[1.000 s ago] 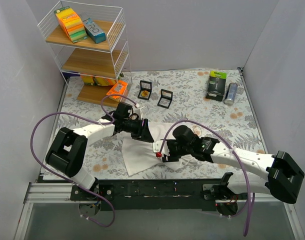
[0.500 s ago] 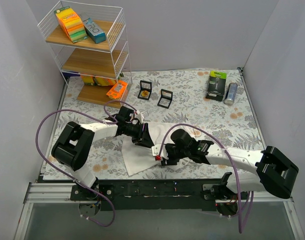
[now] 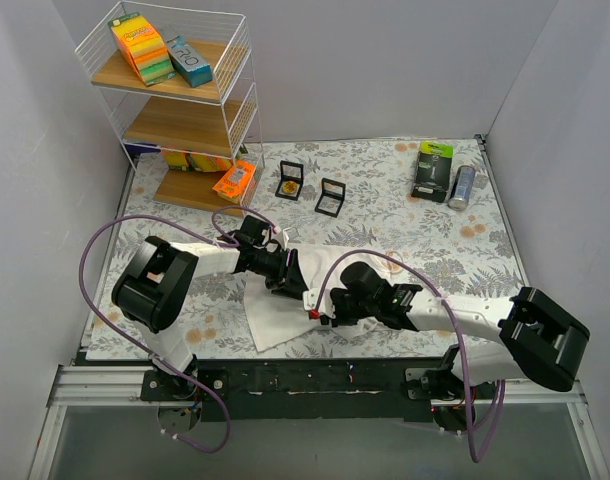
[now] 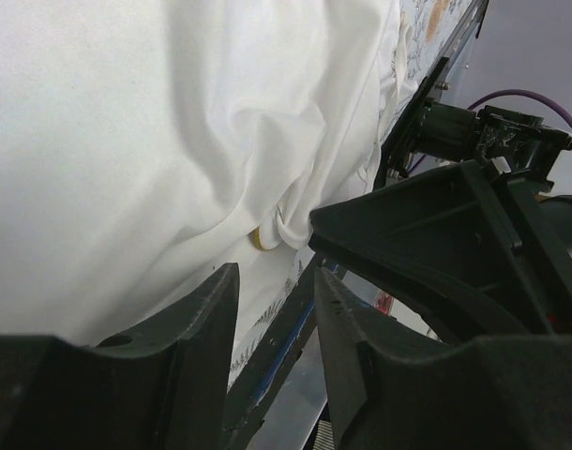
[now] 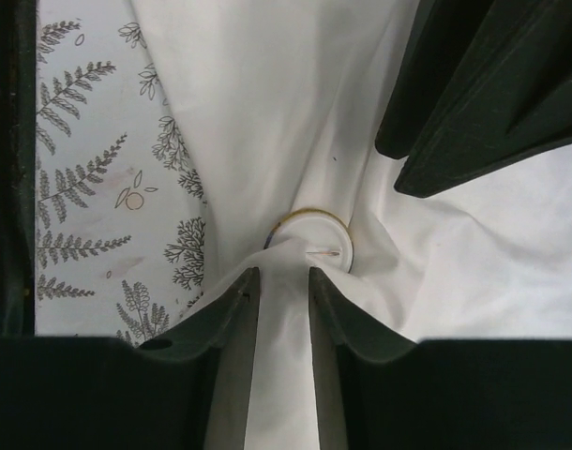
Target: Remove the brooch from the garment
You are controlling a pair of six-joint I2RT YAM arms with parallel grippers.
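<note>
The white garment lies crumpled on the fern-print cloth near the front edge. The brooch, a round white disc with a gold rim, is pinned in a bunched fold; only its gold edge shows in the left wrist view. My right gripper is closing on a raised fold of the garment right beside the brooch. My left gripper is slightly open over the garment's upper part, with nothing between its fingers. Its dark fingers hang just beyond the brooch.
A wire shelf with boxes stands at the back left, an orange packet at its foot. Two open jewellery boxes sit behind the garment. A green-black package and a can are at the back right.
My left arm has swung a little to the right, its gripper sliding down the garment towards the brooch. My right gripper has come down to the fold, closing, while its arm drew in.
</note>
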